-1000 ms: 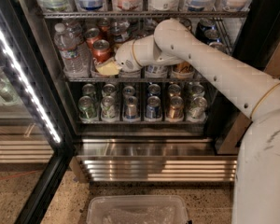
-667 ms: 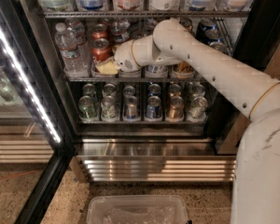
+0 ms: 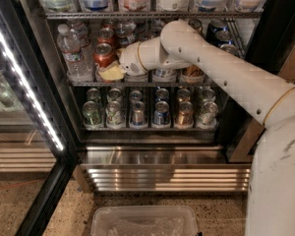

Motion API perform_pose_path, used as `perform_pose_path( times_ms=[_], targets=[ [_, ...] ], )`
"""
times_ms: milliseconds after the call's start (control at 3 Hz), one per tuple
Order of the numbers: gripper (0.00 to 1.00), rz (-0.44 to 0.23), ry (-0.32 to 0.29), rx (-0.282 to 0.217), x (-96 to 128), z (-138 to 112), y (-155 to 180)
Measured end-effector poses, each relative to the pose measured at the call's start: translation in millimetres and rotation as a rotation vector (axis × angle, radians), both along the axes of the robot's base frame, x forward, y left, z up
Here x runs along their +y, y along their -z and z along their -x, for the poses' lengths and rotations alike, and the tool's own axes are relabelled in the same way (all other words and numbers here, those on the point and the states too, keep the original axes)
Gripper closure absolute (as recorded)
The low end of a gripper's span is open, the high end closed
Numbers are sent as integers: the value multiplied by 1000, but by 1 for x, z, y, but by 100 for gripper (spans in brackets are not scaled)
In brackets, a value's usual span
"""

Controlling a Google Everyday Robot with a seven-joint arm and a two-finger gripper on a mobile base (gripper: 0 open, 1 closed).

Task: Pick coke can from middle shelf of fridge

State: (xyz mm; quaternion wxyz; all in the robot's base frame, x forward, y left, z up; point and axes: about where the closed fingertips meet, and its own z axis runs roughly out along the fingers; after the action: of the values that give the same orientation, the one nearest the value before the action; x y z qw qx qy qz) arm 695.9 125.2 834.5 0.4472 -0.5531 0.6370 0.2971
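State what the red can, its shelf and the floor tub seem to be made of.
The coke can looks like painted aluminium: red body, shiny silver top. The middle shelf seems bare metal wire, glinting silver. The tub is likely clear plastic, translucent. The gripper sits right by the can at the shelf front.

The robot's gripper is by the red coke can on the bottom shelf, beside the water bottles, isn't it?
Not the bottom shelf: the gripper is by the coke can on the middle shelf, beside the water bottles. The camera view shows it, with small cans lower down.
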Motion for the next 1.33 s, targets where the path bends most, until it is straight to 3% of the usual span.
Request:
perform_pose_path(
  times_ms=[333,667,1000,1333],
  targets=[
    [100,1,1,-55,-8,3,-14],
    [100,15,29,-204,-29,22,-58],
    [100,49,124,-384,-61,63,-114],
    [100,56,172,-422,-69,84,-128]
  ],
)
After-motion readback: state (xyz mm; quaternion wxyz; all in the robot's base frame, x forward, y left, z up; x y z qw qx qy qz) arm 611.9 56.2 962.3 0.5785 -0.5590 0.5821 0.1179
